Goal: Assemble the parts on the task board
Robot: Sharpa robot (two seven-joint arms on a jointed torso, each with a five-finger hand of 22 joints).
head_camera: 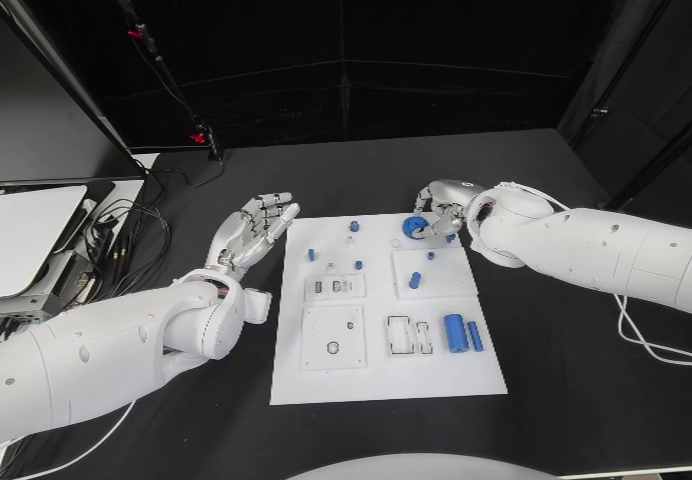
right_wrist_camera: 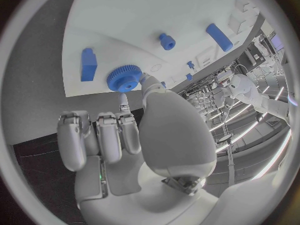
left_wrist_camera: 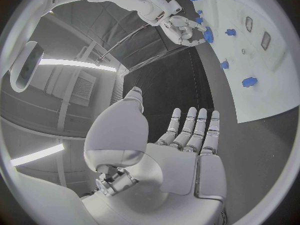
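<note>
The white task board (head_camera: 375, 375) lies in the middle of the black table. My right hand (head_camera: 444, 205) is over its far right corner and pinches a blue gear (head_camera: 415, 227) between the thumb and a finger. The right wrist view shows the gear (right_wrist_camera: 123, 79) at those fingertips (right_wrist_camera: 147, 81), with the other fingers of my right hand (right_wrist_camera: 125, 135) curled in. My left hand (head_camera: 257, 228) is flat and open beside the board's far left corner, holding nothing. Its fingers (left_wrist_camera: 190, 127) are straight and close together. A blue cylinder (head_camera: 456, 332) and a blue bar (head_camera: 475, 336) lie near the board's right edge.
Small blue pegs (head_camera: 353, 227) and a blue piece (head_camera: 414, 280) stand on the far half of the board. Cables and a white device (head_camera: 36, 225) lie at the table's left. A dark stand (head_camera: 202, 135) rises at the back left.
</note>
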